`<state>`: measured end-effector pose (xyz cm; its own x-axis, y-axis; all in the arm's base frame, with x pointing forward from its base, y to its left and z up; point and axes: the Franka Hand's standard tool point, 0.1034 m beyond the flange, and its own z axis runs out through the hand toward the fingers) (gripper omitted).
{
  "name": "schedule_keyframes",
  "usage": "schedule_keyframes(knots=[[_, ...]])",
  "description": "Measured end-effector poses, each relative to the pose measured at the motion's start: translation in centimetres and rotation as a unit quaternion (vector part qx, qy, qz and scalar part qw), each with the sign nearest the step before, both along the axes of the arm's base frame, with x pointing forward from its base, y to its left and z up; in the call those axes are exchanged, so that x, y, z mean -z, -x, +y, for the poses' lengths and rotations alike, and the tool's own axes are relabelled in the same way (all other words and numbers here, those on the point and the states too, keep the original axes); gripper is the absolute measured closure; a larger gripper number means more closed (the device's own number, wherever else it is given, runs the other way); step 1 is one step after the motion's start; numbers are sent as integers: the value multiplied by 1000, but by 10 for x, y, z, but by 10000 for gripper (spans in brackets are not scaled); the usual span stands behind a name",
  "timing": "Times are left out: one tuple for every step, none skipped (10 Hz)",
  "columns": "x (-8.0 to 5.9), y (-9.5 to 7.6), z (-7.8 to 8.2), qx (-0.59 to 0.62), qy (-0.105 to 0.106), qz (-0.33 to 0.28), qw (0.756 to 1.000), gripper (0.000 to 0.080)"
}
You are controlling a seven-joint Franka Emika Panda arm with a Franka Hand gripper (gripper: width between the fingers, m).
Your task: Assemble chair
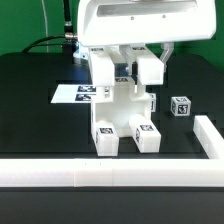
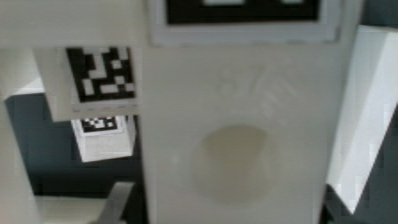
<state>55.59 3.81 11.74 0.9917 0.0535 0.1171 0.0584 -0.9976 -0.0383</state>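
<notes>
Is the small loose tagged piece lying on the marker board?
No, the small tagged piece sits on the black table, apart from the marker board.

The partly joined, glossy white chair [image 1: 122, 108] is tipped over; a small tagged loose piece [image 1: 180, 107] sits apart at the exterior view's right.
</notes>
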Motion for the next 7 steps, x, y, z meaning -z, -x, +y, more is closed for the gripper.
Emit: schedule_keyframes(knots=[[-1, -1, 0, 0, 0, -1, 1000, 511], [0, 0, 0, 0, 0, 0, 1000, 511], [0, 0, 0, 0, 0, 0, 1000, 511], [0, 0, 0, 0, 0, 0, 1000, 511], [-1, -2, 0, -5, 1, -4, 1000, 511], [-1, -3, -1, -24, 5, -7, 1000, 511], [0, -3, -1, -33, 6, -8, 999, 511]])
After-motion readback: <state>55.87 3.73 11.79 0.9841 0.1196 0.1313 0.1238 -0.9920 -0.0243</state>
